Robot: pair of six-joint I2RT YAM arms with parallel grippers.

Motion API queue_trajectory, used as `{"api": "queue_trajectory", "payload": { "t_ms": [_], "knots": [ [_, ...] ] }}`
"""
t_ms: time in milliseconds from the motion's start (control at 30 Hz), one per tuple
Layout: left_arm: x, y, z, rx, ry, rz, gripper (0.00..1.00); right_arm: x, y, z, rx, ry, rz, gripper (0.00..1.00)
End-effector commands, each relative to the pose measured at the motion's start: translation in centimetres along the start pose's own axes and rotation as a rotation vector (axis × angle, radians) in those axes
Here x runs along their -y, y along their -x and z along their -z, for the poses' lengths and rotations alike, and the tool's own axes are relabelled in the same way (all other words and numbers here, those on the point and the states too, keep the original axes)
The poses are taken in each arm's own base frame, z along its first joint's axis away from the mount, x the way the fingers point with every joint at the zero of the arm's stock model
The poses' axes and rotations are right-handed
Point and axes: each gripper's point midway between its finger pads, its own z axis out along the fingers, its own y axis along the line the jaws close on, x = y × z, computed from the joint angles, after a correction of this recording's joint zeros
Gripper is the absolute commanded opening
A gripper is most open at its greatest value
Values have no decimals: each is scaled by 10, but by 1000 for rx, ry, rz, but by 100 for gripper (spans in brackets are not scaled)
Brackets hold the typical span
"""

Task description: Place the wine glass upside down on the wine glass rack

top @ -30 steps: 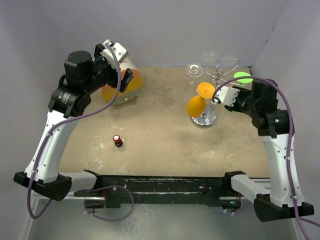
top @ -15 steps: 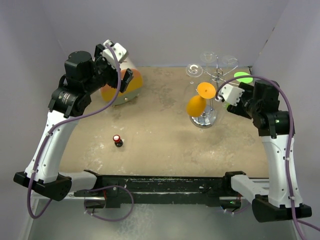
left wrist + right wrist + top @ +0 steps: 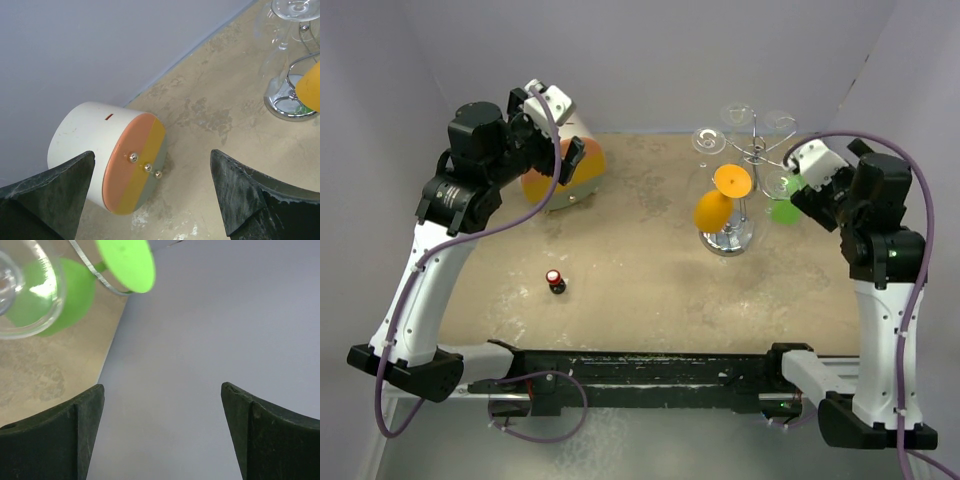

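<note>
The wine glass rack (image 3: 752,150), silver wire on a chrome base (image 3: 727,240), stands at the back right. An orange wine glass (image 3: 714,208) hangs upside down on its left side. A green wine glass (image 3: 783,210) hangs upside down on its right side, its foot (image 3: 125,262) caught in a wire loop above its bowl (image 3: 72,290). My right gripper (image 3: 807,172) is open just right of the green glass, touching nothing; in its wrist view the right gripper (image 3: 162,435) faces the bare wall. My left gripper (image 3: 563,150) is open over a white cylinder (image 3: 95,135).
Several clear glasses (image 3: 709,140) hang on the rack's far arms, one (image 3: 20,290) right against the green bowl. The white cylinder (image 3: 565,170) with an orange, yellow and grey face lies at the back left. A small red-capped object (image 3: 555,280) stands at the front left of the table. Walls close in behind and right.
My right gripper opened wide and drew back to the right, away from the rack. The green glass's bowl now shows hanging beside the rack. The left arm has not moved.
</note>
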Motion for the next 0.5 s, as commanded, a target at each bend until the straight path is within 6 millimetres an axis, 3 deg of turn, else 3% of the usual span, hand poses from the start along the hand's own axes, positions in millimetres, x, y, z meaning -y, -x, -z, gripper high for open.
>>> {"api": "queue_trajectory", "payload": {
  "t_ms": [0, 67, 233, 367, 467],
  "knots": [
    [-7, 20, 12, 76, 28, 4, 99, 59, 15, 16, 61, -263, -257, 100],
    [-10, 14, 13, 69, 39, 24, 99, 73, 26, 12, 100, -304, -363, 100],
    [-19, -21, 9, 29, 121, 176, 99, 79, 62, -8, 218, -232, -561, 100],
    [-61, -46, 17, 7, 376, 299, 99, 100, 84, -15, 332, -289, -712, 100],
    [-77, -41, 28, 33, 447, 273, 99, 115, 99, -15, 427, -324, -814, 100]
  ]
}}
